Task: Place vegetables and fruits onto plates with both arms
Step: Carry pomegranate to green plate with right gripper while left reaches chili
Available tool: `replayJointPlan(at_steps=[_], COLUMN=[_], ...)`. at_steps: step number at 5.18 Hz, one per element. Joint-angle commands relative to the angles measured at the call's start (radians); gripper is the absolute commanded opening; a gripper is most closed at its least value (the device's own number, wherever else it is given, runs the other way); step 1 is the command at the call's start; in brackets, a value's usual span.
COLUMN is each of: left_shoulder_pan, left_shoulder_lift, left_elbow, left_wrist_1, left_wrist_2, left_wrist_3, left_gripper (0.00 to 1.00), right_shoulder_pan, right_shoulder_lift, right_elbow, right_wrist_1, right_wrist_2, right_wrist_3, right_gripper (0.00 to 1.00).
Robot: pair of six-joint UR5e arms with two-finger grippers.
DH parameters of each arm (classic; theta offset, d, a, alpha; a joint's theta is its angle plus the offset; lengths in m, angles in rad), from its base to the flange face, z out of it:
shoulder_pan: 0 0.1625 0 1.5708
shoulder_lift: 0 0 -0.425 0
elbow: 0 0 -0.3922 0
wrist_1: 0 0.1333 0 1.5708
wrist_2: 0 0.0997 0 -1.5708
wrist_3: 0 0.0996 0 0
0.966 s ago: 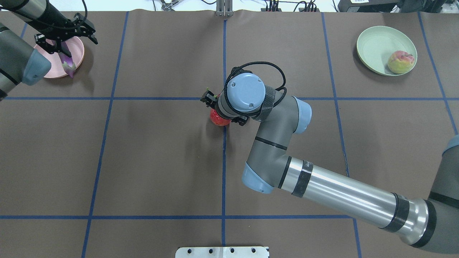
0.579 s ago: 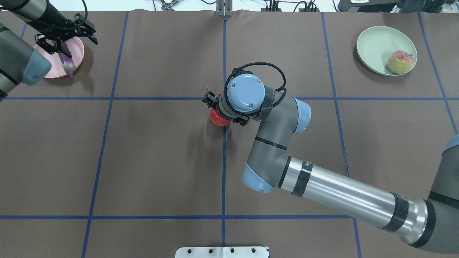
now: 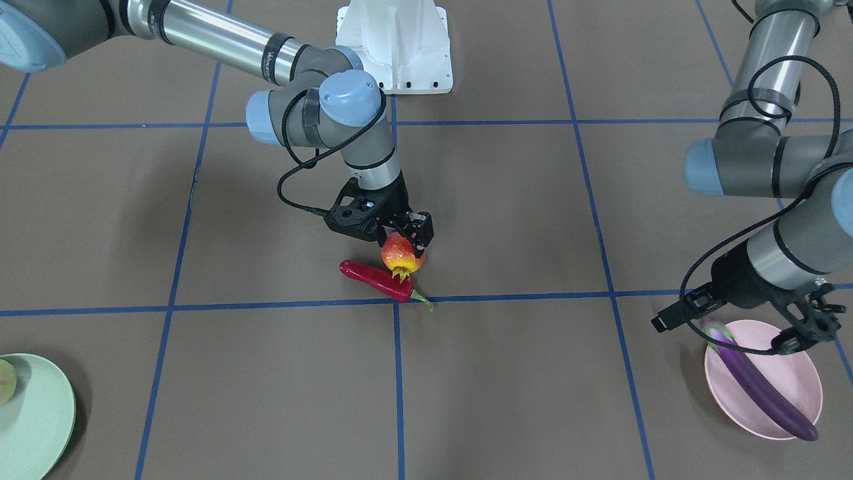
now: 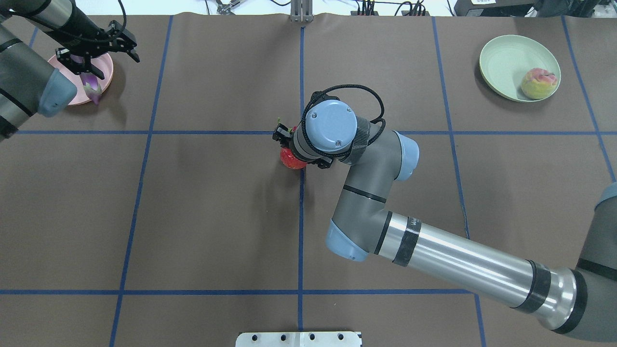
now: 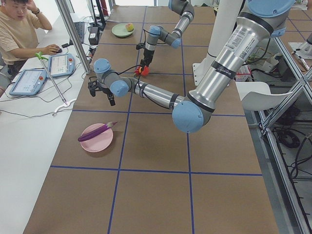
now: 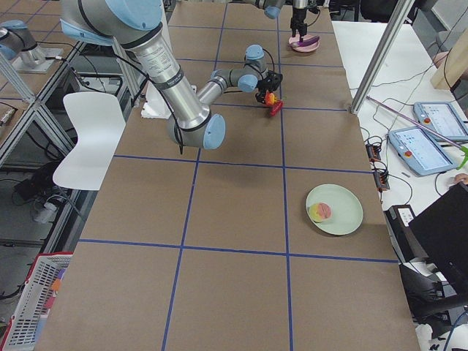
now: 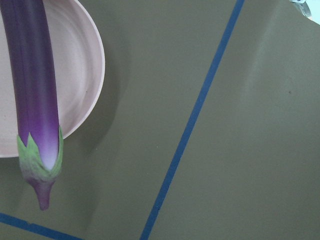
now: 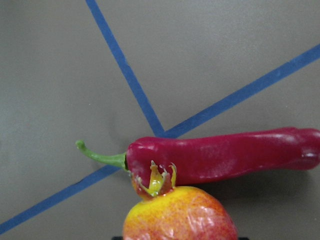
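- Nearest the operators' side, the mint green plate (image 4: 506, 62) carries the peach (image 4: 539, 83) close to its rim. The front-facing view cuts both off at its left edge.
- At the other end of that near row, the eggplant (image 3: 760, 387) lies across the pink plate (image 3: 800, 380), with its stem end and tip both overhanging the rim. From overhead, the left arm (image 4: 29, 82) hides most of this plate, and only the eggplant's stem end shows.
- The left gripper (image 3: 723, 333) hangs above the eggplant's stem end with its jaws spread wide, gripping nothing. Its wrist view shows no fingers.
- Farther in, the chili (image 3: 376, 281) lies on the table (image 3: 200, 220) beside a crossing of the blue tape lines (image 3: 506, 297). Overhead, the right arm (image 4: 366, 193) covers most of it.
- Just behind the chili, the right gripper (image 3: 403, 250) has its jaws closed on the pomegranate (image 3: 402, 257), crown pointing down over the chili. Whether the crown touches the chili cannot be told. The right wrist view cuts the fruit off at its bottom edge.
- Farthest back stands the white base (image 3: 393, 47).
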Motion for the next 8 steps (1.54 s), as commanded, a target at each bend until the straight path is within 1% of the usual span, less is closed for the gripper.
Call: replayJointPlan(at_steps=[1,2,3,4,5,6,7,8], left_shoulder_pan=[0.103,0.171,0.211,0.269,0.321,0.331,0.352,0.371], left_shoulder_lift=[-0.096,-0.156,-0.210,-0.241,-0.268,-0.299,-0.308,-0.313], left_elbow=[0.004,0.005,0.008,0.022,0.031,0.043,0.059,0.071], left_wrist_1=[-0.005,-0.005,-0.003,-0.003,0.004,0.004,-0.002,-0.002], left_wrist_2=[0.010,0.059,0.061,0.079,0.158,0.177,0.202,0.216], left_wrist_3=[-0.130,-0.316,-0.513,-0.679,-0.723,-0.820,-0.824,-0.823], left_gripper=[1.00,1.00,1.00,1.00,1.00,1.00,1.00,1.00], right_shoulder_pan=[0.165,0.281,0.390,0.493,0.587,0.636,0.637,0.629], right_shoulder_lift=[-0.088,-0.150,-0.222,-0.238,-0.235,-0.235,-0.209,-0.178], right_elbow=[0.127,0.146,0.133,0.030,-0.110,-0.219,-0.303,-0.374], right_wrist_1=[-0.018,-0.020,-0.018,-0.015,-0.012,-0.003,0.019,0.032], right_wrist_2=[0.145,0.243,0.285,0.287,0.284,0.251,0.144,0.136], right_wrist_3=[-0.085,-0.216,-0.415,-0.572,-0.670,-0.752,-0.747,-0.746], right_gripper=[0.00,0.00,0.00,0.00,0.00,0.00,0.00,0.13])
